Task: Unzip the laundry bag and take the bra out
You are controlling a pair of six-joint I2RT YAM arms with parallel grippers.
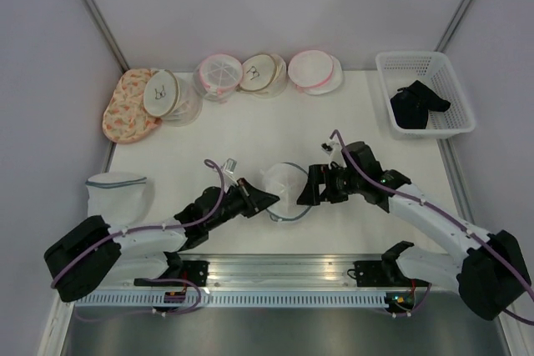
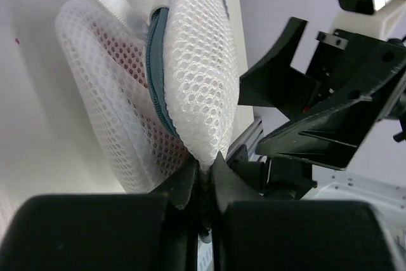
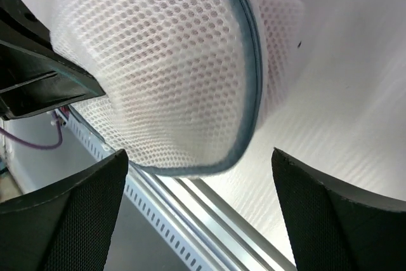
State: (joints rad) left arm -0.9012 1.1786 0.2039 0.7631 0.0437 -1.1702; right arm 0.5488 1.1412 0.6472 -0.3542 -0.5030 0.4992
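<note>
The white mesh laundry bag (image 1: 288,188) stands round face up at the near middle of the table (image 1: 250,135), with a grey-blue zipper (image 3: 250,74) round its rim. The left gripper (image 2: 204,169) is clamped on its mesh edge. The right gripper (image 1: 309,189) faces the other side, its 2 fingers spread wide, holding nothing

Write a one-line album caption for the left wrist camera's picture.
Left gripper pinched shut on the edge of a white mesh laundry bag, its blue-grey zipper curving alongside.
</note>
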